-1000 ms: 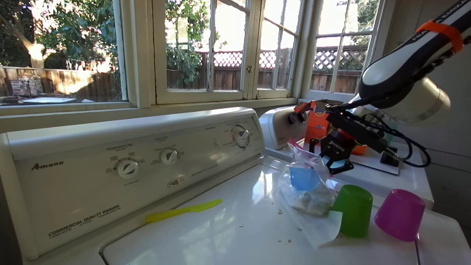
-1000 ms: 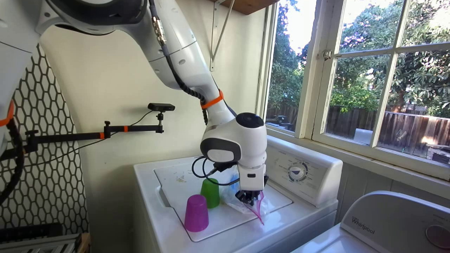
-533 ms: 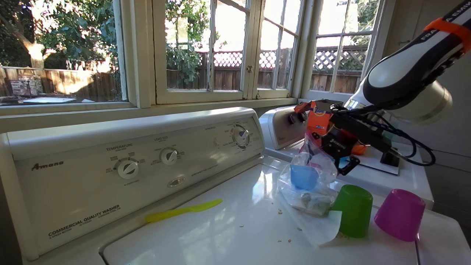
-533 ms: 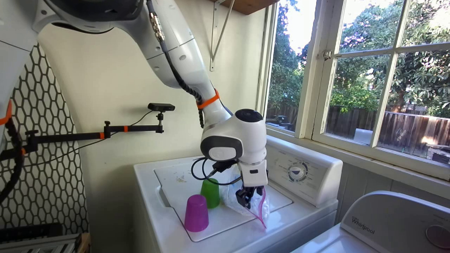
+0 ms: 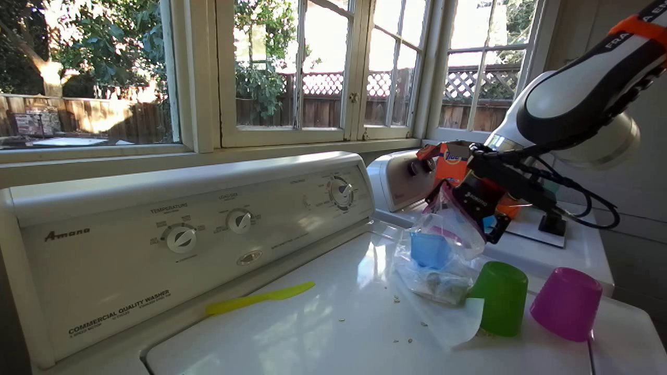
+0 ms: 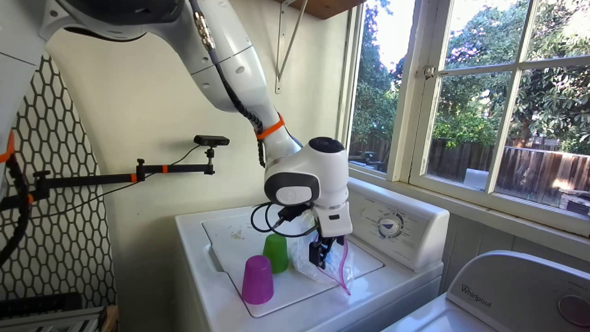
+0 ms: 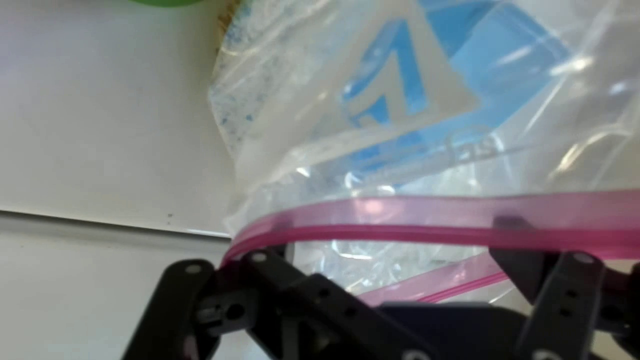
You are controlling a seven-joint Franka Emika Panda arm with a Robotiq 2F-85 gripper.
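A clear zip bag (image 5: 443, 276) with a pink seal (image 7: 370, 232) stands on the white washer lid in both exterior views. A blue scoop-like piece (image 5: 430, 251) and pale, blue-flecked contents show through its plastic. My gripper (image 7: 397, 250) is open, its two black fingers spread wide at the bag's mouth. The near strip of the seal passes in front of both fingertips, and the far strip lies behind, so the fingers appear to be inside the opening. Part of the seal curves round the left finger in the wrist view. Nothing is pinched between the pads.
An upside-down green cup (image 5: 501, 298) stands beside the bag, with a magenta cup (image 5: 567, 304) beyond it. A yellow knife (image 5: 260, 298) lies near the washer panel (image 5: 271, 224). Crumbs dot the lid. An orange detergent box (image 5: 451, 165) stands on the neighbouring machine.
My gripper's fingers have spread apart and the bag's mouth has widened with them. The arm has risen a little. Cups and knife have stayed put.
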